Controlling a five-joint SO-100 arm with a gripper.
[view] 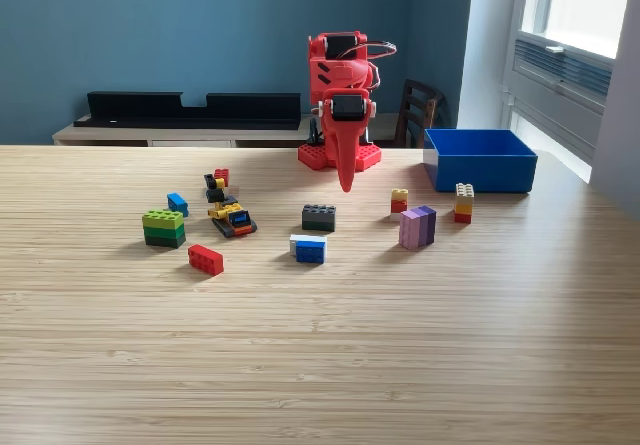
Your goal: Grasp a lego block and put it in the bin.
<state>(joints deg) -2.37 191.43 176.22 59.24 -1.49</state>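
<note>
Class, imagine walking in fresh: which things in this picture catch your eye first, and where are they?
The red robot arm stands at the table's far edge, its fingers pointing down at the wood. A blue bin sits to the exterior view's right of it. Colourful lego blocks lie scattered in front, such as a green stack and a purple block.

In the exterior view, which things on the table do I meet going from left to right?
Green block → red block → black block → pincer → purple block → yellow-topped stack → bin.
</note>
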